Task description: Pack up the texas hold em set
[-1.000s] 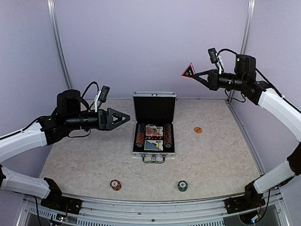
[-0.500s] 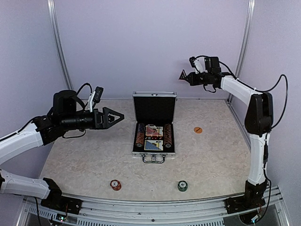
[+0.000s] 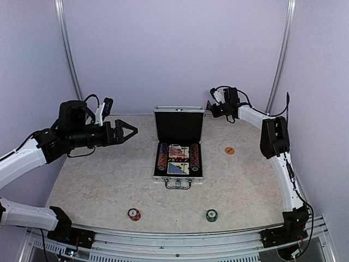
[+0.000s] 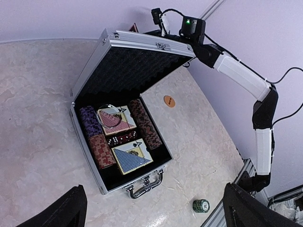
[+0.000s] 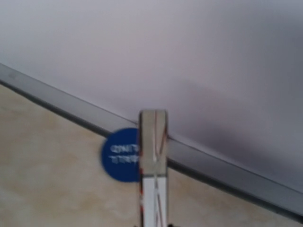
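R pincer (image 3: 210,107) pinching triangle marker (image 5: 153,163) by case (image 3: 178,126) lid, L pincer (image 3: 133,131) wide

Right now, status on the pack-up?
Left jaws open, empty. Right jaws shut on triangle marker beside open case lid. Orange disc, red chip stack, green chip stack loose. No blocker seen.
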